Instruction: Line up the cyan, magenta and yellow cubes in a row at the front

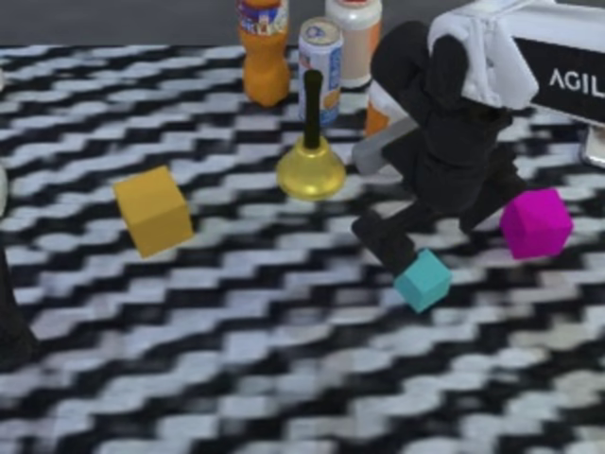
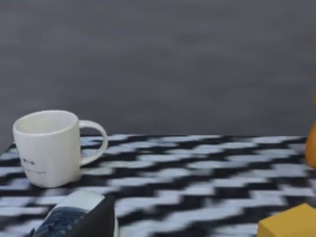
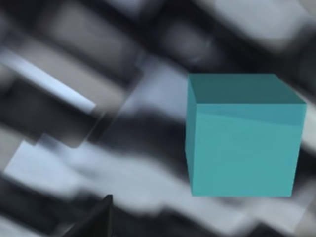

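Note:
The small cyan cube (image 1: 423, 281) lies right of the table's middle and fills much of the right wrist view (image 3: 244, 138). My right gripper (image 1: 435, 236) hangs open over the table just behind it. One dark finger (image 1: 385, 242) reaches to the cube's back left corner, the other (image 1: 484, 208) points toward the magenta cube (image 1: 536, 223) at the right. Nothing is held between them. The larger yellow cube (image 1: 153, 210) sits tilted at the left, and its corner (image 2: 291, 223) shows in the left wrist view. My left arm (image 1: 11, 326) is parked at the left edge.
A golden bell with a dark handle (image 1: 311, 168) stands at the middle back. Behind it are an orange bottle (image 1: 265, 52), a can (image 1: 319, 68) and a white bottle (image 1: 354, 38). A white mug (image 2: 47, 146) stands at the far left.

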